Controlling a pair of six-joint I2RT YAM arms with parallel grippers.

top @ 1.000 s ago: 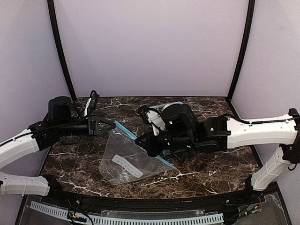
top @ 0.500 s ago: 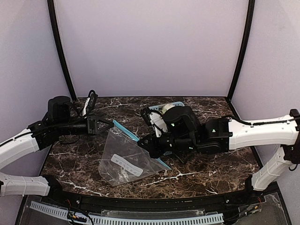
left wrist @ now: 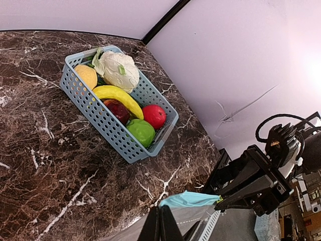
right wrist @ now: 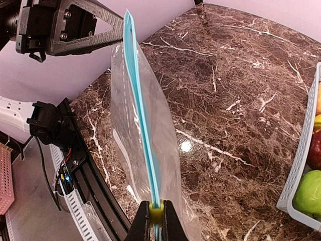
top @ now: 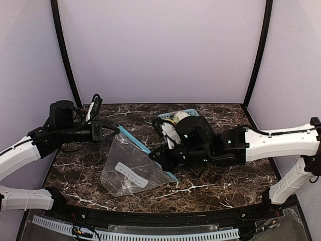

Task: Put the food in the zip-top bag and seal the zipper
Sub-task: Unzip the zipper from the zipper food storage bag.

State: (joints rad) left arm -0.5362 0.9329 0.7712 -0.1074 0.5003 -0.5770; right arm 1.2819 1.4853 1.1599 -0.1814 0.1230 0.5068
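Observation:
The clear zip-top bag [top: 128,168] hangs flat between my two grippers, its white label [top: 131,175] facing up and nothing inside it. Its teal zipper [right wrist: 139,100] is stretched taut. My left gripper [top: 117,129] is shut on the far-left end of the zipper. My right gripper [right wrist: 156,207] is shut on the zipper, with a small yellow slider [right wrist: 156,215] between its fingers. The food lies in a light blue basket [left wrist: 108,128]: cauliflower [left wrist: 120,68], orange [left wrist: 86,76], banana [left wrist: 118,95], dark red apple [left wrist: 116,109], red apple [left wrist: 154,115], green apple [left wrist: 141,131].
In the top view the basket [top: 189,111] stands at the back, mostly hidden behind the right arm. A white slotted strip [top: 94,106] lies beyond the table's near edge. A black rail [top: 150,218] runs along the table's near edge.
My left gripper has drawn back to the left with its end of the zipper, and the bag has swung left with it. The right gripper has stayed shut on the zipper, shifting slightly.

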